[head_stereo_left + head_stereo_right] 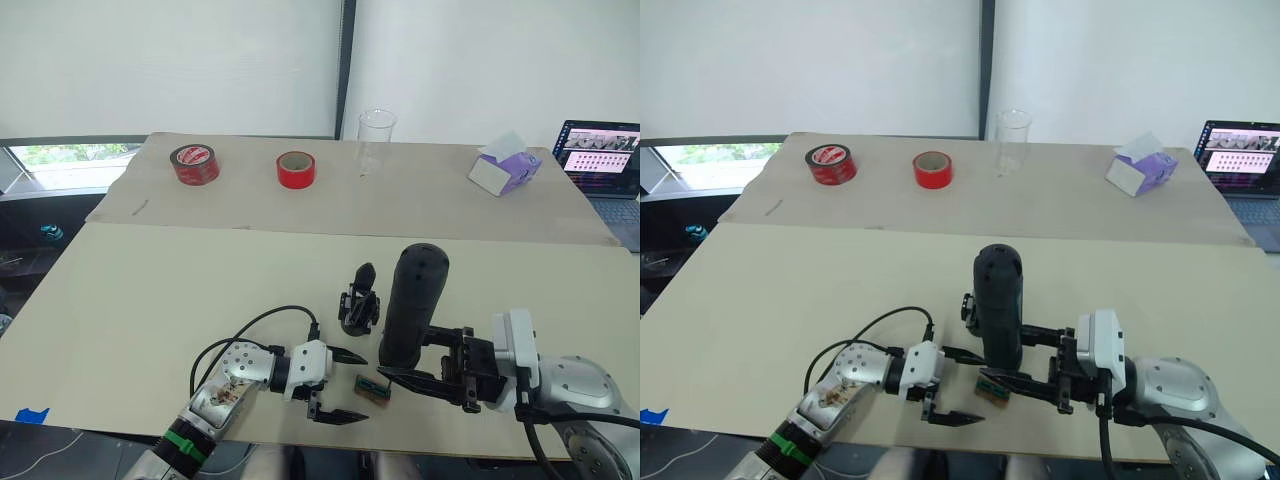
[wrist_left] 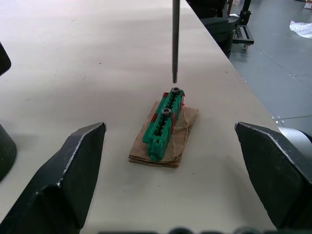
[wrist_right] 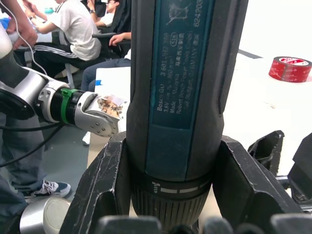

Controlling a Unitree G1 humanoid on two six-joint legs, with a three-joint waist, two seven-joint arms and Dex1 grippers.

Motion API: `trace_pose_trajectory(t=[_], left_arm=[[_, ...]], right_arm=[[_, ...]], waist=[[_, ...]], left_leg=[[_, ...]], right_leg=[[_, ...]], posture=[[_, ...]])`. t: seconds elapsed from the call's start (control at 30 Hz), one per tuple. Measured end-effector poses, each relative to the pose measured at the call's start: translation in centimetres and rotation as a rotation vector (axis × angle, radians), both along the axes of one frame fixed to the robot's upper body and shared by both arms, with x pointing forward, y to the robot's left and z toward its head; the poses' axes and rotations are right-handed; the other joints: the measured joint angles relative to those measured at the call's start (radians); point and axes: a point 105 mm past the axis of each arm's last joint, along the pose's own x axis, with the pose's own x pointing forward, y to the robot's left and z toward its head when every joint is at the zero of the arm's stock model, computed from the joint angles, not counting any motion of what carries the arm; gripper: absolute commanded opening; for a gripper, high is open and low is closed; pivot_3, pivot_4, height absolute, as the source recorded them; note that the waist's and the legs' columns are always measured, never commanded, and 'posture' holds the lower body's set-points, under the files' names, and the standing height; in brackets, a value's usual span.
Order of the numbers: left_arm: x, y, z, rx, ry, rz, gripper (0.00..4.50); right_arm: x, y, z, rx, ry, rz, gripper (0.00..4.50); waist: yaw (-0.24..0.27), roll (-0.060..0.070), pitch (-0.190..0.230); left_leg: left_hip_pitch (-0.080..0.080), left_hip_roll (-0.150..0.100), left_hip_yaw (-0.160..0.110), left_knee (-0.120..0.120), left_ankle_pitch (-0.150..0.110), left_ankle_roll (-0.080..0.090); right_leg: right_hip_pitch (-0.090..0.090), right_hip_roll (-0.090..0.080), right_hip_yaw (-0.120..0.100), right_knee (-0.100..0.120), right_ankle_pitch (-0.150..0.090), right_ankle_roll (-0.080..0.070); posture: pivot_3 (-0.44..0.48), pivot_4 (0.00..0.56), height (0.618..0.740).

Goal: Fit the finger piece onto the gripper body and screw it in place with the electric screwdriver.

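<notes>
Beige board covers the bench [image 1: 150, 290], with a second sheet behind carrying two rolls of red tape [image 1: 195, 163], a clear cup [image 1: 376, 140] and a tissue box [image 1: 505, 168] against white blinds. At about 7 o'clock in the head view the left hand [image 1: 338, 385] rests near the front edge, fingers spread wide and holding nothing. Just off its tips, toward 3 o'clock, lies a small green toothed block [image 2: 163, 122] with two screw heads on a scrap of brown card. The gripper body [image 1: 359, 303] stands upright beyond it, at roughly 12 o'clock from the left hand, apart from both hands; it looks rigid and light, best steadied by its blocky base, not its pointed finger. The finger piece cannot be picked out with certainty. The electric screwdriver [image 1: 410, 305] stands vertical at centre, its thin bit [image 2: 175, 41] hovering just above the far screw head of the green block. The right hand [image 3: 168, 195] is clamped on the lower barrel from 4 o'clock. Judged heavy, stiff and top-weighted, the tool is likely to tilt unless held low and firmly.
</notes>
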Motion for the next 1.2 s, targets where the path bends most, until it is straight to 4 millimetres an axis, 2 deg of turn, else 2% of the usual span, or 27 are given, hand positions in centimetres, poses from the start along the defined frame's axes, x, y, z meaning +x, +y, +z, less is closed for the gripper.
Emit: trace_pose_trajectory(t=[1.2], left_arm=[[-0.07, 0.06, 0.18, 0.007, 0.000, 0.001, 4.50]], right_arm=[[0.11, 0.17, -0.84, 0.002, -0.003, -0.011, 1.91]], waist=[[-0.003, 0.000, 0.000]], left_leg=[[0.000, 0.000, 0.000, 0.000, 0.000, 0.000]], right_leg=[[0.000, 0.000, 0.000, 0.000, 0.000, 0.000]], posture=[[0.000, 0.150, 0.740]])
